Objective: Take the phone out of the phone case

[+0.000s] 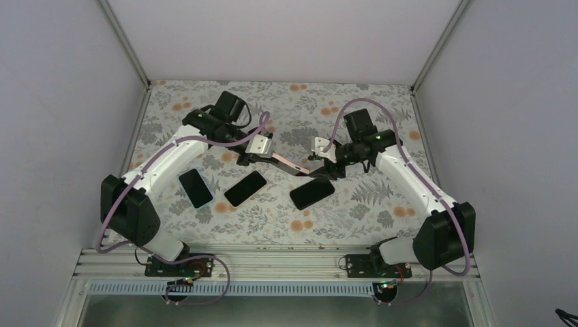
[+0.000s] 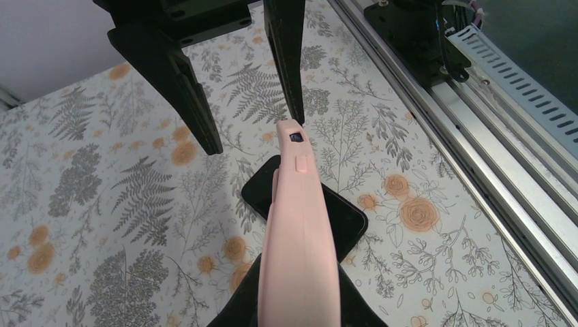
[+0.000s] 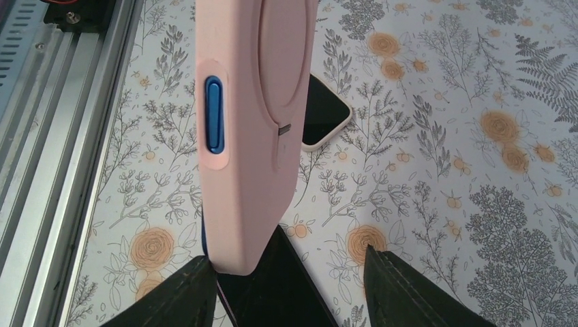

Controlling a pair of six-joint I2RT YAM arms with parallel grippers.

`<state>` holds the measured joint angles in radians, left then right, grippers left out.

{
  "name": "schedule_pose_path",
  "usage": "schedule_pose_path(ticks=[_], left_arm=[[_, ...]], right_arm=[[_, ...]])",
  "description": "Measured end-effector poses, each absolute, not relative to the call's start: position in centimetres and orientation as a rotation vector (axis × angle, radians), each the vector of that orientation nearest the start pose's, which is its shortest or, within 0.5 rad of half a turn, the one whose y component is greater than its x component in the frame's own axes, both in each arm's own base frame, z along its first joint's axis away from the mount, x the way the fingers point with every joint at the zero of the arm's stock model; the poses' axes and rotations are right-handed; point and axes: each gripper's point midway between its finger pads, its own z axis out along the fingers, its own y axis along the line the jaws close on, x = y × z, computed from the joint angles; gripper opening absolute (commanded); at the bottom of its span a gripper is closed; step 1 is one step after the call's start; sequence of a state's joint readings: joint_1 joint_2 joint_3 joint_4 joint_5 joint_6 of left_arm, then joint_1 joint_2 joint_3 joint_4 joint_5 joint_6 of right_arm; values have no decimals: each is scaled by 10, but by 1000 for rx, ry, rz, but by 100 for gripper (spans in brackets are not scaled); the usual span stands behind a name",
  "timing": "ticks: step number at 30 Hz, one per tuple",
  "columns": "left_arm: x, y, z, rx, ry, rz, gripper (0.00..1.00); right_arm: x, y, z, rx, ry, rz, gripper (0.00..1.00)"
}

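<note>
Bench [image 1: 354, 225]: floral fern print, three dark phones lying flat.
Phone case [image 1: 290, 163]: smooth pink, rounded corners, raised between both arms; the phone inside is hardly visible.
Left tool [image 1: 247, 160]: fingers nearly closed, case end between them.
Right tool [image 1: 320, 170]: grip can't be made out.

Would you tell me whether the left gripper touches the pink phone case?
Cannot tell: in the left wrist view the pink phone case is between the fingers of the left gripper; gap or contact unclear.
</note>
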<state>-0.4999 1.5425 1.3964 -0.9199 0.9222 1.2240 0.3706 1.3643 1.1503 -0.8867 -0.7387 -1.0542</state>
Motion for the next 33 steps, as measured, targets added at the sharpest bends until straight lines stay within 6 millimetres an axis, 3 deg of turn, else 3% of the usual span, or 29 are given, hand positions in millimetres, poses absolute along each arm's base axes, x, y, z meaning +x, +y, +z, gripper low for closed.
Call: schedule_pose_path(ticks=[13,22,29,33], left_arm=[[249,-283,245,1868,1256,-807,2],[263,-287,246,1841,1270,-866,2],[260,-290,242,1822,1300,-973,2],[257,-290,238,1814,1344,-1019,2]], right_arm=[[266,220,197,-1634,1683,584,50],[284,218,202,-1552,1720,501,54],[279,238,199,-1608,1723,466,55],[277,249,193,-1641,1734,466,62]])
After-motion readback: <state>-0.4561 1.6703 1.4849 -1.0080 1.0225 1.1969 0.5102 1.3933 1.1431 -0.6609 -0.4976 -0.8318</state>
